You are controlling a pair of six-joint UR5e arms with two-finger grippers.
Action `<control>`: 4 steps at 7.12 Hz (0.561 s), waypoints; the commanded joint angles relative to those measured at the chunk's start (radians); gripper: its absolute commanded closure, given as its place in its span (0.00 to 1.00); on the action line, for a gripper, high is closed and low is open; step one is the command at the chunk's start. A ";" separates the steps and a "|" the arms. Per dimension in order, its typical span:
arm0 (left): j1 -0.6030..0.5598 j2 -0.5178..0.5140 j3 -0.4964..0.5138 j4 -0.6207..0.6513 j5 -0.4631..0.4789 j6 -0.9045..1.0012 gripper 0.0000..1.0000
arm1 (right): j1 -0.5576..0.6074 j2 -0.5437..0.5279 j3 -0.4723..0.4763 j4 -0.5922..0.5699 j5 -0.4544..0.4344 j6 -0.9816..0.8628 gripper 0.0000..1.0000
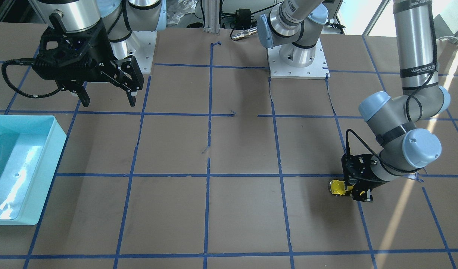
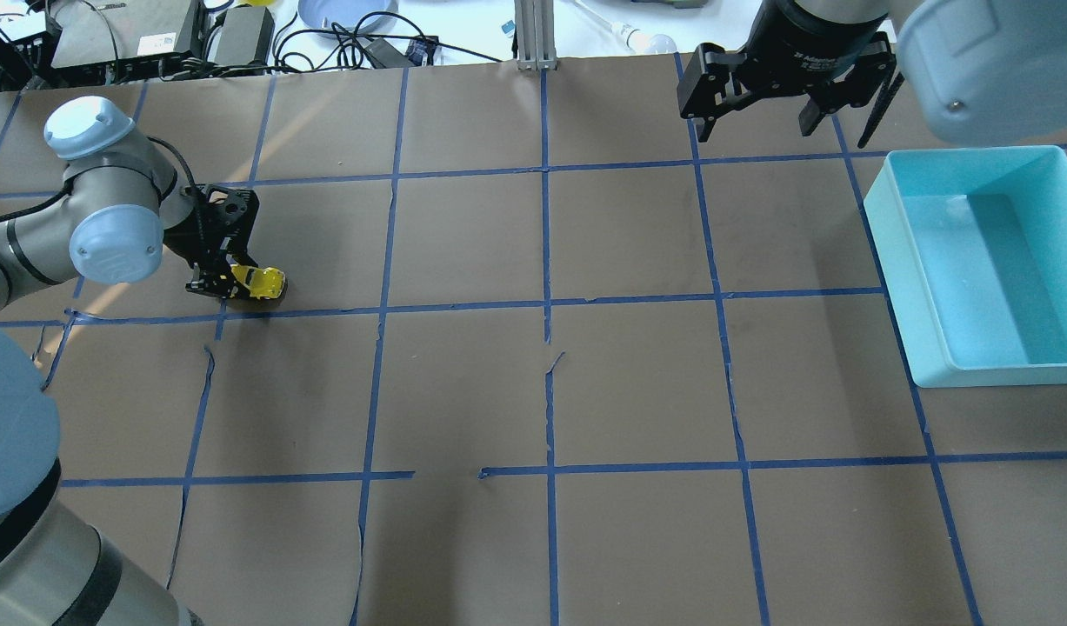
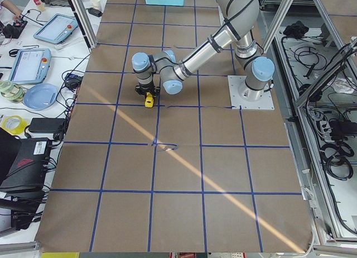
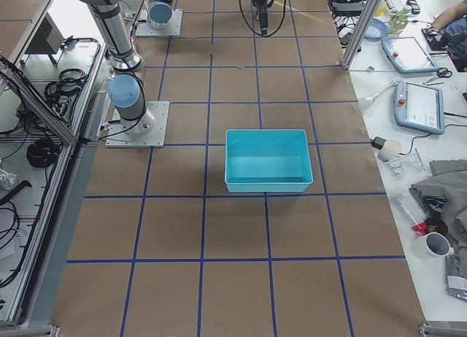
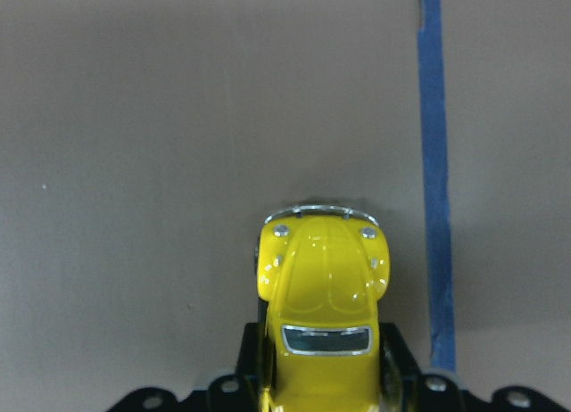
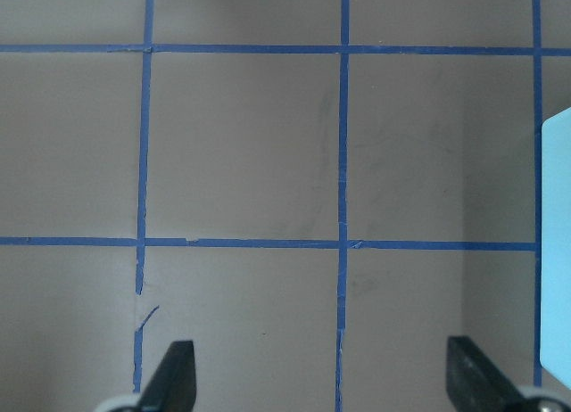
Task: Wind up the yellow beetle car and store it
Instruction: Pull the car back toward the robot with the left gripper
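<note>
Left arm: the left gripper [image 2: 236, 280] is low over the surface [image 2: 637, 382], at the robot's far left. Its jaws pinch the car [image 5: 323, 314] by the rear part of its body, one on each flank. The nose and front bumper stick out past the jaws, pointing away from the wrist. In the wrist view the car appears roof-up, with the hood and a dark window visible. A shadow lies close under the nose. I cannot tell whether the wheels touch the surface.

Car position: inside one grid square, near its corner. One blue tape line [image 5: 435, 207] runs just beside it and parallel to its length. In the overhead view a second tape line passes by its tail. The nose points toward the middle of the surface.

Right arm: the right gripper [image 1: 109, 101] hangs above the surface with its jaws spread wide and nothing between them. Its wrist view shows only taped brown paper below and a sliver of the bin at the frame's right edge.

Bin [image 2: 898, 261]: light teal and rectangular, on the surface at the robot's right, well apart from the car. No object is visible inside it.
</note>
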 commanded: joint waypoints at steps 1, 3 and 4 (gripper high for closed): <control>0.033 -0.001 -0.001 0.000 0.002 0.010 0.59 | 0.000 0.000 -0.001 0.000 0.001 0.000 0.00; 0.033 0.002 0.002 -0.002 0.002 -0.003 0.22 | 0.000 0.000 0.000 0.000 0.001 0.000 0.00; 0.033 0.013 0.002 -0.002 -0.002 -0.005 0.19 | 0.000 0.000 0.000 0.000 0.001 0.000 0.00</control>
